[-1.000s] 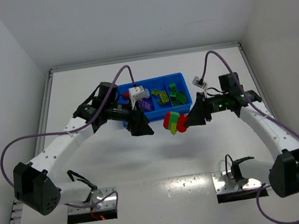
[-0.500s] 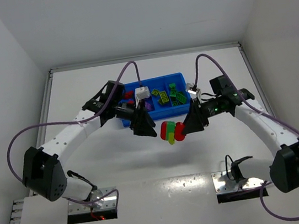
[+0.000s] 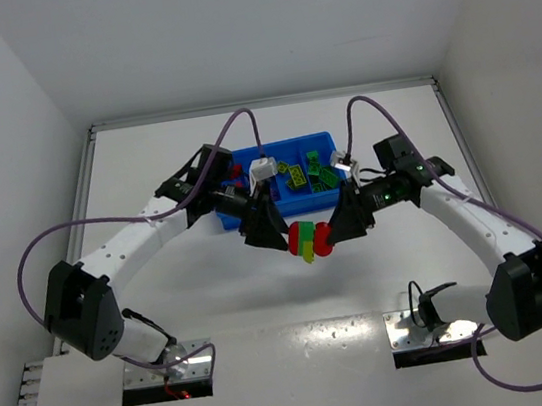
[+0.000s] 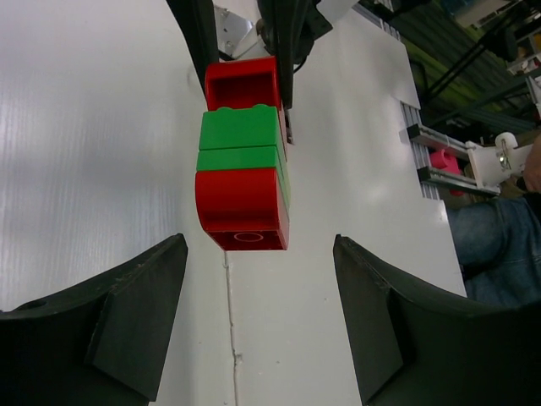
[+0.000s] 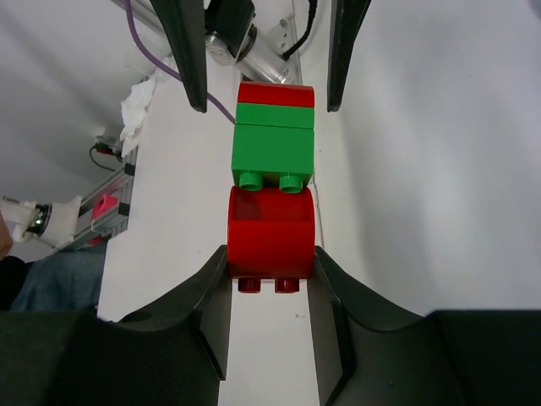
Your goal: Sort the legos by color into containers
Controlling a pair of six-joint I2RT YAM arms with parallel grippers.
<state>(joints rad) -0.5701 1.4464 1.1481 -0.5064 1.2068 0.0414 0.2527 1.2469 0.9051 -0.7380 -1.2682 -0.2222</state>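
Observation:
A cluster of legos (image 3: pixel 307 240), stacked red, green, yellow-green and red, hangs above the white table in front of the blue tray (image 3: pixel 283 144). My right gripper (image 5: pixel 270 264) is shut on the cluster's red end brick (image 5: pixel 270 233). My left gripper (image 4: pixel 258 249) is open and faces the cluster's other red end (image 4: pixel 243 203), which lies just beyond its fingertips without touching them. From above, the left gripper (image 3: pixel 281 239) and right gripper (image 3: pixel 327 239) point at each other across the cluster. Red, purple, yellow-green and green legos (image 3: pixel 294 173) lie in the tray's containers.
Purple cables (image 3: pixel 240 126) arch over both wrists above the tray. Two metal mounting plates (image 3: pixel 169 374) sit at the near table edge by the arm bases. White walls close in the table on the left, right and back.
The right gripper carried the cluster left and toward the near edge. The left gripper swung right to meet it, so the gap between them has shrunk. Both grippers kept their states.

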